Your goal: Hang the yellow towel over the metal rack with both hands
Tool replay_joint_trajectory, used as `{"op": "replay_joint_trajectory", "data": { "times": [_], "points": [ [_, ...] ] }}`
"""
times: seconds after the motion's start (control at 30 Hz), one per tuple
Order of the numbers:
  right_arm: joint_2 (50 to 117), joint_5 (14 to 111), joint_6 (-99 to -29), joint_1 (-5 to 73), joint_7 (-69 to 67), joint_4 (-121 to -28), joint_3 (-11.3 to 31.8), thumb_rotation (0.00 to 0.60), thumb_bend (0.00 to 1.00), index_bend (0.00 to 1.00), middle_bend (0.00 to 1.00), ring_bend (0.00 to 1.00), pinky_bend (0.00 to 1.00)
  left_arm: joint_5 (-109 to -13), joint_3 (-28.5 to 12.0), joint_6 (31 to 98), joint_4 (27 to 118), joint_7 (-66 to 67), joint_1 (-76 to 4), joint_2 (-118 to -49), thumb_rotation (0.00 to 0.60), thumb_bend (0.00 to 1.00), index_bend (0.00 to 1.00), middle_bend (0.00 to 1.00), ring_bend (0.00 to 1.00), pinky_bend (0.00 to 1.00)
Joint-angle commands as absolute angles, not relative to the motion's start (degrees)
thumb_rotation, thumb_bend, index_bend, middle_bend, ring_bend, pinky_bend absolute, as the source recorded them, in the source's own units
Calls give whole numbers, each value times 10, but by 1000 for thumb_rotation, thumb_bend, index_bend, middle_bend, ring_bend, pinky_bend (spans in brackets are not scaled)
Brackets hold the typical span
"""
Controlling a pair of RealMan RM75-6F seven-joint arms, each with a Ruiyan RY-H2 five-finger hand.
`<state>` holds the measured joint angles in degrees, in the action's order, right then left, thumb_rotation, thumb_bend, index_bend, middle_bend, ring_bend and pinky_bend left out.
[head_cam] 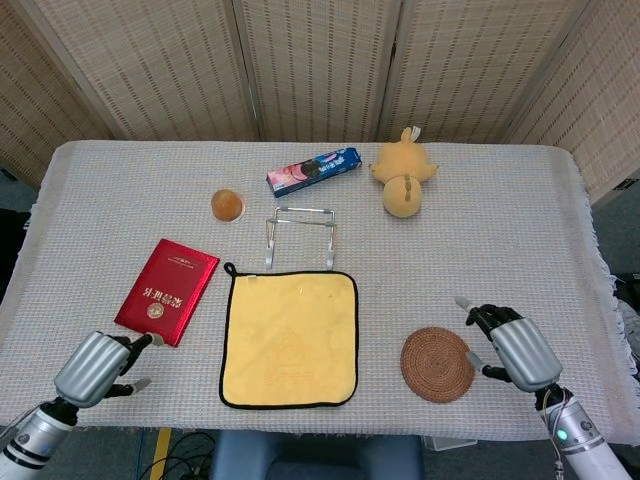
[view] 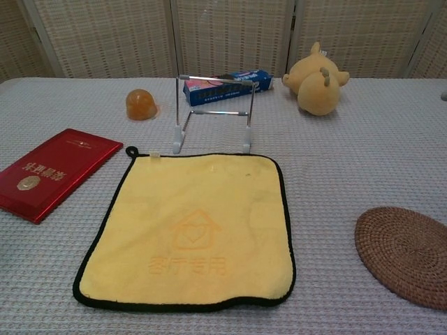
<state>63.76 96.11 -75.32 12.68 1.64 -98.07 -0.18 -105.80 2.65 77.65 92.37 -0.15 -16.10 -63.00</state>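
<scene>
- The yellow towel (head_cam: 289, 339) lies flat on the table (head_cam: 500, 220), near the front edge, black trim all round and a small loop at its far left corner.
- The metal rack (head_cam: 300, 236) stands upright just behind the towel's far edge, its two feet close to that edge; nothing hangs on it.
- The left hand (head_cam: 95, 366) hovers over the table's front left corner, just in front of the red booklet (head_cam: 167, 291), holding nothing; its fingers point toward the booklet's near corner, loosely spread.
- The right hand (head_cam: 512, 343) is at the front right, just beside the round woven coaster (head_cam: 437, 364), fingers apart and reaching toward the coaster, nothing in its grasp.
- Both hands are well apart from the towel.
- Behind the rack lie a blue biscuit packet (head_cam: 313, 171), an orange ball-like thing (head_cam: 227, 205) to the left, and a yellow plush toy (head_cam: 402, 184) to the right.
- The chest view shows the towel and rack, but neither hand clearly.
</scene>
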Motion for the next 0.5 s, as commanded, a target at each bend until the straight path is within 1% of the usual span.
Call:
{"op": "replay_joint_trajectory", "data": {
  "times": [0.03,0.2,0.33,0.4,0.5],
  "points": [
    [637,963,-736,138,23,-984,-5,600,296,81,459,382,392,-1080,38,759,924,-1,-178,-638,600,110,427,945,887,1000],
    [638,966,-710,155,32,-988,-8,600,296,81,514,458,478,-1108,52,729,922,10,-203,-659,600,111,442,972,914,1000],
    [642,969,-692,168,37,-988,-12,600,296,85,532,514,533,-1116,60,712,918,18,-215,-683,600,111,451,991,930,1000],
    [642,967,-685,173,36,-988,-12,600,296,93,548,561,596,-1116,63,701,912,21,-221,-700,600,111,460,999,939,1000],
    [642,964,-681,177,36,-990,-11,600,296,93,566,587,606,-1114,63,695,905,30,-225,-722,600,110,464,1000,954,1000]
  ]
}}
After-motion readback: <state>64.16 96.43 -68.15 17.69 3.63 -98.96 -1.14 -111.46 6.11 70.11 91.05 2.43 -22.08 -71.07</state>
